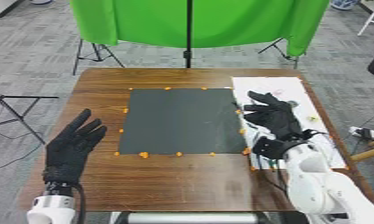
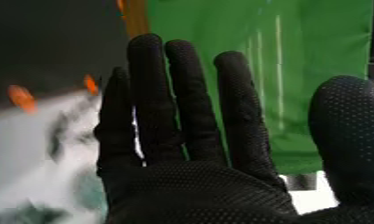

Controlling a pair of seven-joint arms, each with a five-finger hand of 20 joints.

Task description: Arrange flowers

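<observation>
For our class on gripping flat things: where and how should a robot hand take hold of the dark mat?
The dark mat is probably best pinched at its left edge, between two orange bits, with a low approach from the left. It lies flat, so only its rim offers a grip; that side borders the brown table, while the right side meets the white sheet.

Indistinct flowers (image 1: 312, 119) on white sheet (image 1: 259, 84)
</observation>
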